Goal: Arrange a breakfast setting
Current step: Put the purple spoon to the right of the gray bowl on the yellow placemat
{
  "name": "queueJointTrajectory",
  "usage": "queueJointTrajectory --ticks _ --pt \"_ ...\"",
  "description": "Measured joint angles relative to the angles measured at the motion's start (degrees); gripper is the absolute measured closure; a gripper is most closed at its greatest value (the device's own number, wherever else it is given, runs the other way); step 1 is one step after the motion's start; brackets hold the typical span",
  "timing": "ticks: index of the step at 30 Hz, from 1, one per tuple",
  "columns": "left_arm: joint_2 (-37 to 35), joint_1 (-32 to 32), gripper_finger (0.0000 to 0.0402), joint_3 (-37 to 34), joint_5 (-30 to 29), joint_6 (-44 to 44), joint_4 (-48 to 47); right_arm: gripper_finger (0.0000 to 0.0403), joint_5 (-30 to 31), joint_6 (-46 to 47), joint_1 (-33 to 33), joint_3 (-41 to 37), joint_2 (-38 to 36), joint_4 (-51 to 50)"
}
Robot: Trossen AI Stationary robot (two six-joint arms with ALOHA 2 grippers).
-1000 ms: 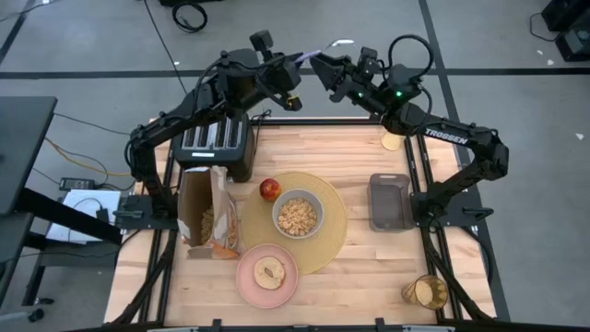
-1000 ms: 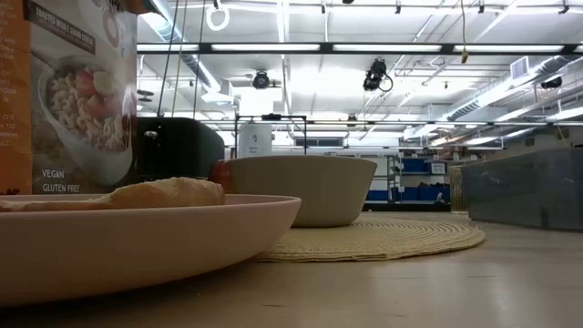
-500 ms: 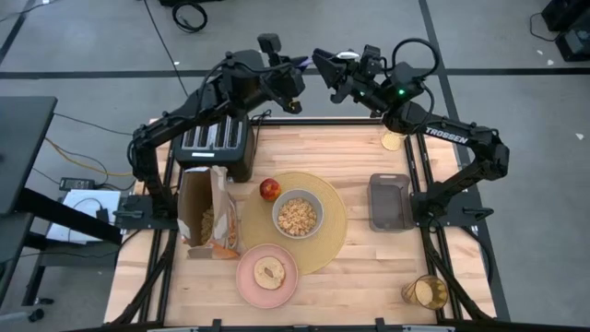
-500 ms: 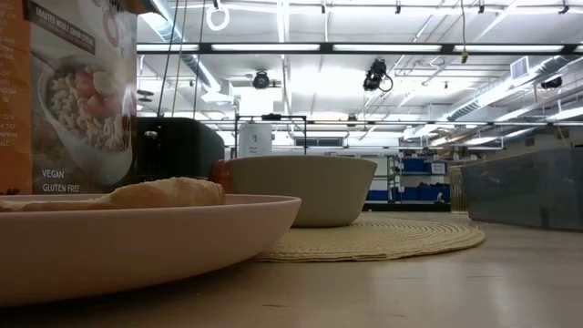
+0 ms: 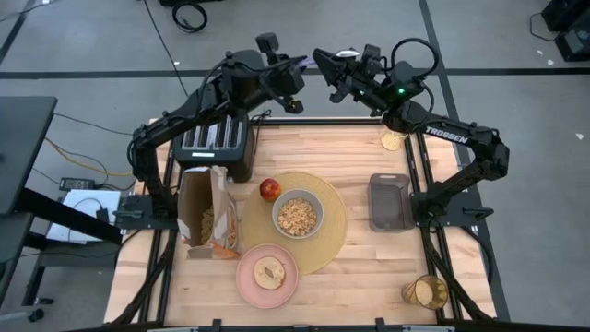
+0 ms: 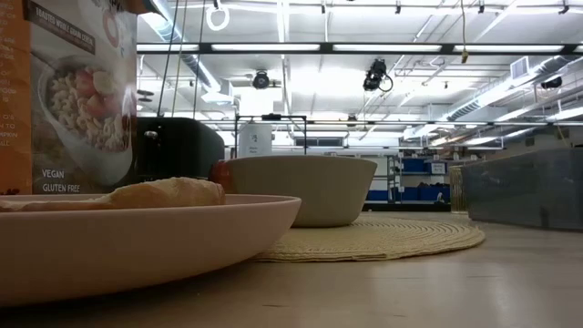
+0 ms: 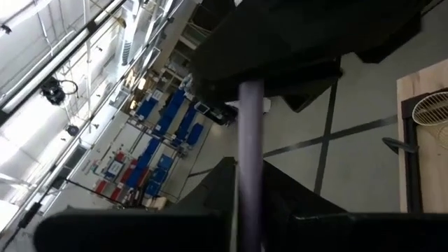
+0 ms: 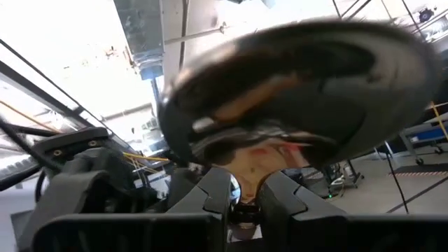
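Observation:
The metal spoon [image 5: 343,54] is held in the air beyond the table's far edge, between my left gripper [image 5: 295,66] and my right gripper [image 5: 324,66]; both are shut on it. On the table, the tan placemat [image 5: 334,242] carries the grey-green bowl [image 5: 318,205] of cereal. The red apple [image 5: 269,189] rests at the mat's far left edge. The toast round [image 5: 271,273] lies on the pink plate [image 5: 245,277] at the near side. The amber tumbler [image 5: 426,292] stands at the near right corner. My left gripper holds the spoon's handle [image 7: 249,210], which runs out between its two fingers toward my right gripper; the contact itself lies below the picture's edge. The spoon is clear of the table. My right gripper pinches the spoon at the neck [image 8: 245,207], just below the bowl [image 8: 294,91], between its two fingers [image 8: 213,199]. The bowl stands out past the fingertips, close to the camera.
The black toaster [image 5: 218,140] stands at the far left, with an open cereal box [image 5: 206,214] in front of it. A grey bin [image 5: 390,200] sits at the right. A small tan round thing [image 5: 394,140] lies at the far right edge.
My right gripper has closed on the spoon that my left gripper holds out. The spoon's bowl now shows right behind my right gripper's fingers. Nothing on the table has moved.

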Motion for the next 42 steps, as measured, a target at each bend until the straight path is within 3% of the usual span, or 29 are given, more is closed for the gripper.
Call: queueJointTrajectory --ticks 9,14,18,21,26,32,42 --pt "-0.89 -0.82 0.0254 -0.01 -0.26 -3.27 -7.09 0.0351 -0.51 3.37 -1.12 0.00 -0.45 -3.02" --pt "-3.86 -2.07 0.0182 -0.02 0.48 -14.98 -18.83 0.0351 -0.24 3.75 -1.39 0.00 -3.17 -15.53" --pt "-8.16 -3.07 0.0150 0.00 5.24 -28.51 -31.35 0.0351 -0.25 4.67 -1.08 0.00 -5.88 -30.48" --pt "-10.97 -4.36 0.0145 0.00 8.29 -39.04 -38.53 0.0351 -0.78 7.63 -0.51 0.02 -6.70 -43.20" --pt "-14.47 -8.99 0.0149 0.04 8.16 -51.63 -46.28 0.0351 -1.62 11.71 2.93 -0.48 -5.99 -62.36" --pt "-15.93 -17.27 0.0156 0.04 2.57 -58.57 -51.87 0.0351 -4.61 20.53 8.02 -3.07 -2.52 -78.52" --pt "-20.04 -29.72 0.0157 0.00 -2.80 -59.63 -59.91 0.0351 -8.40 41.54 15.77 -15.09 5.17 -77.39"
